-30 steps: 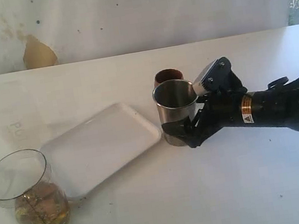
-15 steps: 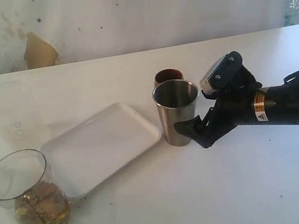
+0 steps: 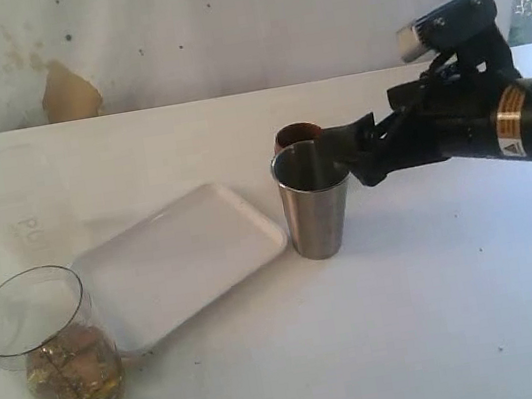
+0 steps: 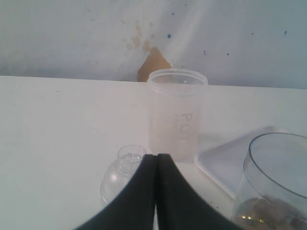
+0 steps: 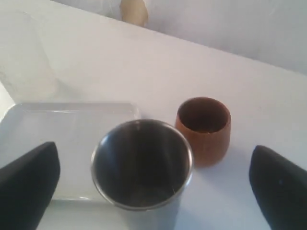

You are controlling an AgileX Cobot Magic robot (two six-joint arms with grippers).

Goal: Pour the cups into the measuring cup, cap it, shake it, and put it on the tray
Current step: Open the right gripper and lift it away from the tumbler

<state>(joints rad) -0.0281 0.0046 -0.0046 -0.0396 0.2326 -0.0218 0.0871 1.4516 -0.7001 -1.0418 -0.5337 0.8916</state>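
The steel tumbler (image 3: 315,202) (image 5: 141,165) stands upright just right of the white tray (image 3: 179,259), and the brown wooden cup (image 3: 298,136) (image 5: 203,127) stands close behind it. My right gripper (image 3: 350,156) (image 5: 153,153) hovers open at the tumbler's rim height, a little to its right and holding nothing. The clear drinking glass (image 3: 46,346) (image 4: 278,182) stands at the tray's near left corner with brownish contents in its bottom. My left gripper (image 4: 156,158) is shut and empty; it does not show in the exterior view.
A frosted plastic cup (image 4: 176,115) (image 3: 19,203) stands behind the tray's left end. A clear domed lid (image 4: 122,175) lies on the table in front of it. The white table runs back to a stained wall (image 3: 66,89).
My right gripper has drawn back from around the tumbler, then risen to rim height. The tumbler stays standing where it was.
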